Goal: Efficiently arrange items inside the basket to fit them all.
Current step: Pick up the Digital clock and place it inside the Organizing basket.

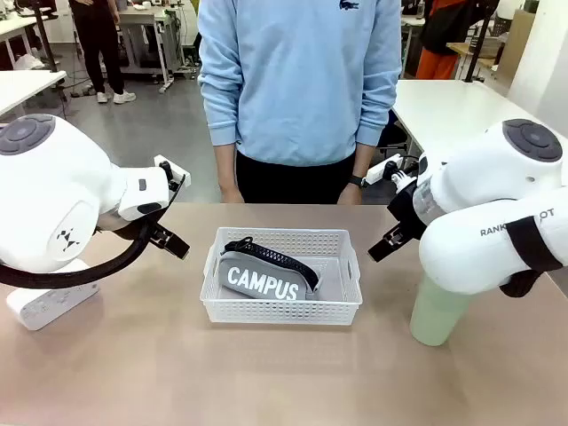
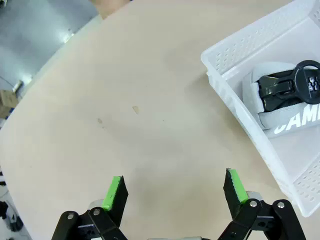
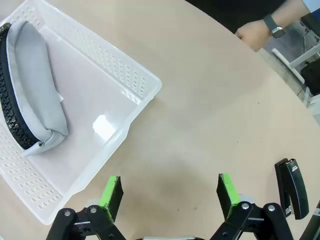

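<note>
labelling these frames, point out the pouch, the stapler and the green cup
pouch (image 1: 263,282), front view, on its grey face at the lettering
stapler (image 3: 295,187), right wrist view, on its black top arm
cup (image 1: 437,318), front view, on its pale green side wall

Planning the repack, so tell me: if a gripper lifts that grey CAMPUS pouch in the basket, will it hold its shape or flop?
Probably floppy: the grey CAMPUS pouch looks like soft fabric, slumped against the basket wall. Its black strap lies loose on top, so it may dangle or snag.
</note>
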`<state>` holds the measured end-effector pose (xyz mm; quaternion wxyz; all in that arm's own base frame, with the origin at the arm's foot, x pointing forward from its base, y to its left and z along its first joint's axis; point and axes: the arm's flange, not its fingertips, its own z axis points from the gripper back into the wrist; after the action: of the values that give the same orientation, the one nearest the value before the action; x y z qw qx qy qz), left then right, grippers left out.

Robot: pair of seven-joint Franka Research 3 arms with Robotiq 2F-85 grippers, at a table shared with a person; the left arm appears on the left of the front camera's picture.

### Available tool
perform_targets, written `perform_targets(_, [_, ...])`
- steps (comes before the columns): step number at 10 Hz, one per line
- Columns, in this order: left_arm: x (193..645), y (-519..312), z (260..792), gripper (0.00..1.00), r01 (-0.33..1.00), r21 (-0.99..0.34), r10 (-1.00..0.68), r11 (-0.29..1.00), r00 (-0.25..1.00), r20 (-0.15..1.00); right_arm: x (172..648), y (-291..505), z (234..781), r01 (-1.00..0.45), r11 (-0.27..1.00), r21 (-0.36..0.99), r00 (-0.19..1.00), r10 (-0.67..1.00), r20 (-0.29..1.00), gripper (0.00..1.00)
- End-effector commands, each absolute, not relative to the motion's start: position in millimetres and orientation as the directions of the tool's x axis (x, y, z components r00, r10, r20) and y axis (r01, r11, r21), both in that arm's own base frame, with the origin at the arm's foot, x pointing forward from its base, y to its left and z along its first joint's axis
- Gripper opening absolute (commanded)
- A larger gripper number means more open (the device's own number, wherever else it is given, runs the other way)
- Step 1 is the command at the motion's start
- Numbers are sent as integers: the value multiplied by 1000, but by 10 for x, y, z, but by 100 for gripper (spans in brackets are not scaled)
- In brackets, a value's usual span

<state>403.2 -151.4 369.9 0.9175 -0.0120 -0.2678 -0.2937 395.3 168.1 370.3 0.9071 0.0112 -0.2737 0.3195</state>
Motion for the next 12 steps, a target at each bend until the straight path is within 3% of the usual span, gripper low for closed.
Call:
perform_targets(1, [4032, -1515, 3701, 100, 545, 135, -533, 827, 684, 499, 3952, 1681, 3704, -586, 796, -155, 646, 573, 504, 100])
perform_targets(12, [4032, -1515, 3701, 100, 545, 135, -533, 827, 684, 499, 3952, 1681, 3704, -586, 796, -155, 646, 573, 504, 100])
